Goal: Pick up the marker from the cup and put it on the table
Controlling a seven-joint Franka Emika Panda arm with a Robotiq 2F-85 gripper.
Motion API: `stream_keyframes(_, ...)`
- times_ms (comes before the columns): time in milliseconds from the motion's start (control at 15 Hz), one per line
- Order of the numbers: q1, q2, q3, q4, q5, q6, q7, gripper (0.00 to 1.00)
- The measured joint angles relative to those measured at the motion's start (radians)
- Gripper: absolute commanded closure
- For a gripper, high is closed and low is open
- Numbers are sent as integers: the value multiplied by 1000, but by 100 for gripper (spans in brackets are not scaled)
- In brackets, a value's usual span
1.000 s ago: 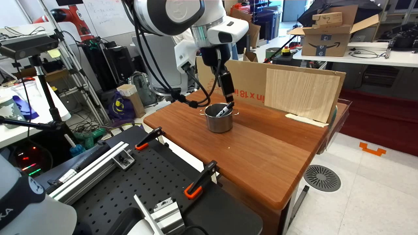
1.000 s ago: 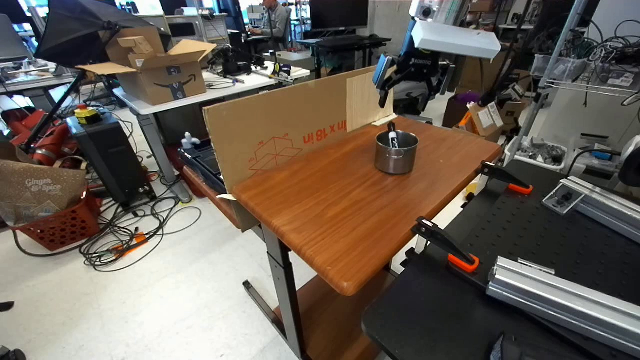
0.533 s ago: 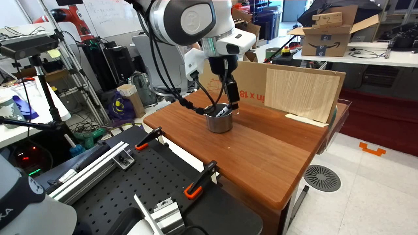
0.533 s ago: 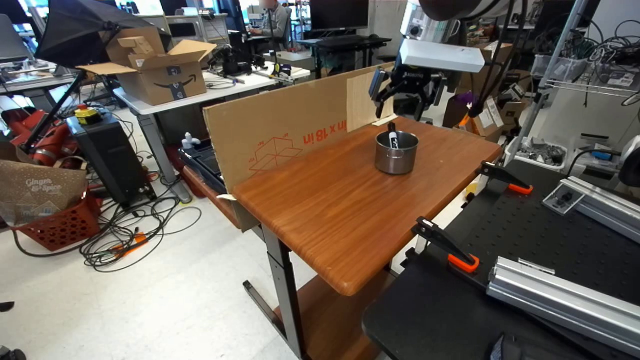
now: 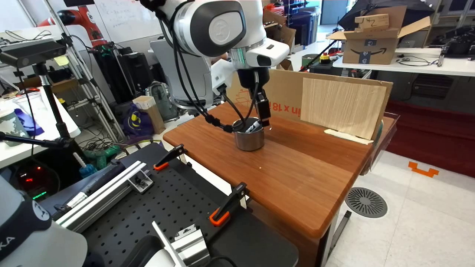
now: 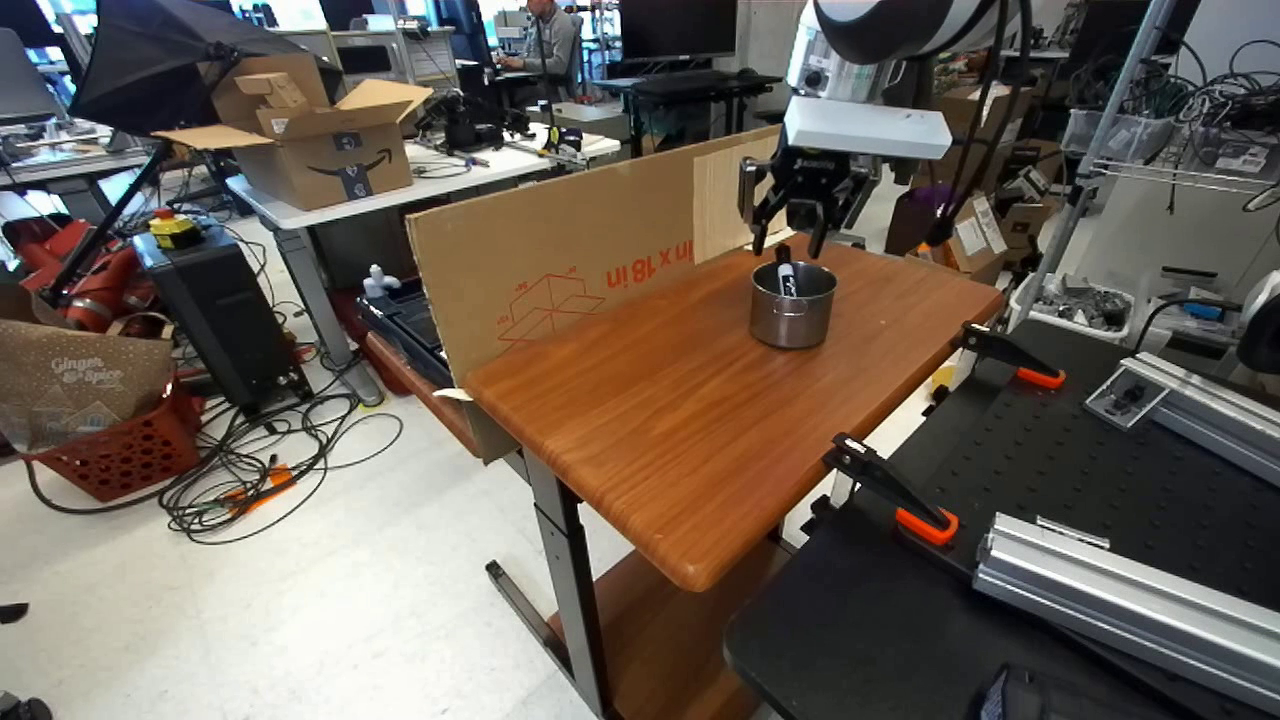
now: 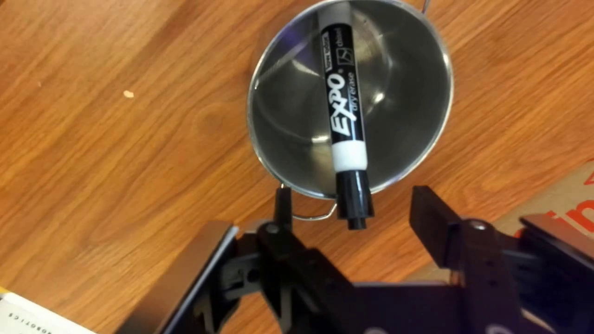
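The cup (image 5: 249,141) is a small grey metal pot with thin wire handles, upright on the reddish-brown wooden table (image 5: 297,185). It also shows in an exterior view (image 6: 789,325) and the wrist view (image 7: 403,106). The marker (image 7: 342,93) is black and white with a black cap and leans in the cup, cap end over the rim. It shows in both exterior views (image 5: 253,127) (image 6: 787,278). My gripper (image 7: 352,199) is open, one finger on each side of the cap, touching neither side. In an exterior view the gripper (image 6: 788,247) is just above the cup.
A cardboard panel (image 6: 560,270) stands along the table's far edge, with a pale wood board (image 5: 343,107) against it. Black clamps with orange pads (image 5: 230,204) (image 6: 890,485) sit at the near edge beside the black perforated bench (image 5: 178,200).
My gripper has come down towards the marker's cap. Its fingers look nearer together than half a second ago. The cup and marker have not moved.
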Motion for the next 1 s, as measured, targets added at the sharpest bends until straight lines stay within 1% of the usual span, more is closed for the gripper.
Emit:
stream_keyframes(200, 3, 3, -3, 4, 0, 0, 0, 87)
stream_keyframes(333, 3, 6, -4, 7, 0, 0, 1, 99)
stream_keyframes(400, 3, 7, -5, 8, 0, 0, 1, 98)
stream_keyframes(467, 3, 7, -6, 9, 0, 0, 1, 95)
stream_keyframes(800, 3, -3, -6, 11, 1, 0, 0, 95)
stream_keyframes(1000, 2, -43, -6, 8, 2, -1, -1, 95)
